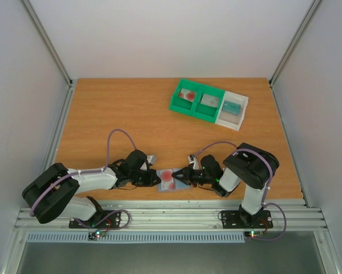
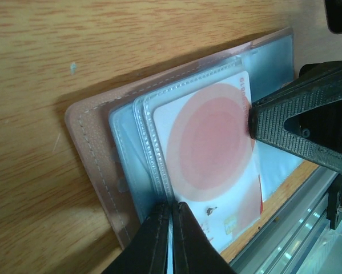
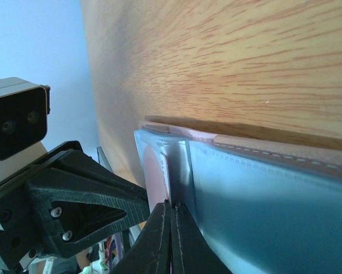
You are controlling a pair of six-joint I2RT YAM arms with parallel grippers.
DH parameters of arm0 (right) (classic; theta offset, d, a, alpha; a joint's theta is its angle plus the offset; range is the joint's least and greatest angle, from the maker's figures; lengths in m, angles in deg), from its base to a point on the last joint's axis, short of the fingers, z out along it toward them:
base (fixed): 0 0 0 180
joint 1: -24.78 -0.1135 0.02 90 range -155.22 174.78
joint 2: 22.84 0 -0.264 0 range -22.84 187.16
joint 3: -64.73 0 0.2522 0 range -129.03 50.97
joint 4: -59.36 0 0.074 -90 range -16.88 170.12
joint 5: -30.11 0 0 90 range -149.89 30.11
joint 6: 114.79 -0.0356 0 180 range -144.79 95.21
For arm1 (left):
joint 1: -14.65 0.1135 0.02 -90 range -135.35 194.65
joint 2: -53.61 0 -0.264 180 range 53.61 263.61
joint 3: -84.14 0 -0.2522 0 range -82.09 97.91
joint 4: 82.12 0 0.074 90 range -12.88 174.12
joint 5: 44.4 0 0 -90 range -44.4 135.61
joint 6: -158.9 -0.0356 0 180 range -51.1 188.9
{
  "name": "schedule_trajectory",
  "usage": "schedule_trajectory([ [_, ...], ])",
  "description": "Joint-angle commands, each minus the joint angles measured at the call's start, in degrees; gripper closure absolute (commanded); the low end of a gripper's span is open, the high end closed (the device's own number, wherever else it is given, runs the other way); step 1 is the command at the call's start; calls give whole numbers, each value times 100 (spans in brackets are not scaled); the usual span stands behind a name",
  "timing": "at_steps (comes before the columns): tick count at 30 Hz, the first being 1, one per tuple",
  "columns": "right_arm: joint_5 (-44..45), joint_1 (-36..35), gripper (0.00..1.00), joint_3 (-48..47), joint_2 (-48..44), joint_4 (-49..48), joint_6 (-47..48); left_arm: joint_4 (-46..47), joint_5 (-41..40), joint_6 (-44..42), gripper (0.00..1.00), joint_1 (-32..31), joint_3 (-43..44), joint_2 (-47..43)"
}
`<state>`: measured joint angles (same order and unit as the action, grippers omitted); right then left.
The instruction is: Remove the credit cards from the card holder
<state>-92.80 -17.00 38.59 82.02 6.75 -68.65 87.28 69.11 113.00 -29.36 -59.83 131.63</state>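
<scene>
The card holder (image 1: 166,187) lies open near the table's front edge, between my two grippers. In the left wrist view it shows a pinkish outer cover (image 2: 93,154) and light blue-grey clear sleeves. A whitish credit card with a big red round blotch (image 2: 210,148) lies in the top sleeve. My left gripper (image 2: 171,210) is shut on the sleeves' near edge. My right gripper (image 3: 171,208) is shut at the card's opposite edge, by the centre crease; its tip touches the card (image 2: 256,120). No greyish card shows in the holder.
A green and white compartment tray (image 1: 176,100) stands at the back right with a card in each of three compartments. The aluminium rail (image 1: 171,217) runs just in front of the holder. Grey walls enclose the table.
</scene>
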Motion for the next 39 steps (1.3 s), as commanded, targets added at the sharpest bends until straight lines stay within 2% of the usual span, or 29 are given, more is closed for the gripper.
schedule_trajectory([
  [1, 69, -2, 99, 107, 66, -96, 32, -515, -405, -83, 94, -11, -33, 190],
  [13, 386, 230, 99, 415, -1050, 979, 291, -570, -611, -125, 94, -11, -44, 292],
  [19, 527, 257, 99, 332, -1911, 2092, 431, -684, -518, -38, 94, -11, 118, 114],
  [24, 706, 247, 99, 33, -3093, 3735, 678, -886, -264, 96, 83, -12, 385, -467],
  [30, 963, 221, 99, -420, -4361, 5435, 897, -954, -104, 335, 56, -12, 666, -1269],
  [39, 1036, -45, 99, -958, -5550, 6185, 739, -48, 148, 998, 46, -11, 569, -2115],
])
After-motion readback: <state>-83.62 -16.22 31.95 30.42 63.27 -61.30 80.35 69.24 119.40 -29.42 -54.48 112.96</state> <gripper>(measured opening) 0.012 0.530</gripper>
